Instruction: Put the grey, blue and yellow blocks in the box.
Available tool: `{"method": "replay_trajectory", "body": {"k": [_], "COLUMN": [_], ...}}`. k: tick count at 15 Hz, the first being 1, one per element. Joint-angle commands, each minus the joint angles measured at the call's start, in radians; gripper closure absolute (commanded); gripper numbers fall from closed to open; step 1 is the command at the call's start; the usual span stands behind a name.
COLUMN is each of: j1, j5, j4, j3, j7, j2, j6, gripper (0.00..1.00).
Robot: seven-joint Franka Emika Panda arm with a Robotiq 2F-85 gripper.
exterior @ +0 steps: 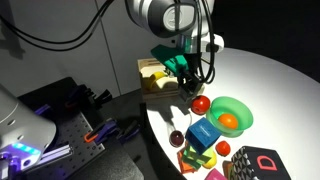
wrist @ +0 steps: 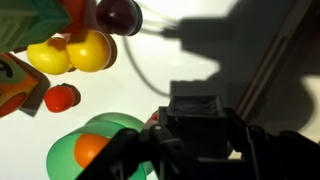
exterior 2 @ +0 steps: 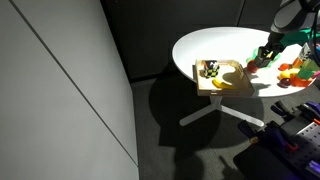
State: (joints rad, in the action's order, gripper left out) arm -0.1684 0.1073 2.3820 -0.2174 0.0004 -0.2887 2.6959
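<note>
One gripper (wrist: 197, 125), fingers narrowed onto one grey block (wrist: 195, 100). One blue block (exterior: 203, 133) stands near one green bowl (exterior: 243, 106). One box (exterior 2: 238, 72) sits at the table (exterior 2: 200, 45) edge.

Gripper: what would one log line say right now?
gripper shut on grey block | beside box | block not yet in box

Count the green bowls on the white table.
1. The green bowl sits on the white table beside a red toy, with an orange ball inside. The arm may hide others.
</note>
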Motion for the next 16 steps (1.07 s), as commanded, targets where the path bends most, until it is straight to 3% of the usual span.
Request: {"method": "replay_trajectory", "body": {"k": [1,16], "j1": [0.032,0.153], "j5": [0.002,0.035], "j4": [-0.011,-0.066], "j3": [0.018,0.055], "j7": [0.028,0.133], "j2": [0.040,-0.016], "j6": [-0.050,-0.033], "gripper": [0.68,0.68]}}
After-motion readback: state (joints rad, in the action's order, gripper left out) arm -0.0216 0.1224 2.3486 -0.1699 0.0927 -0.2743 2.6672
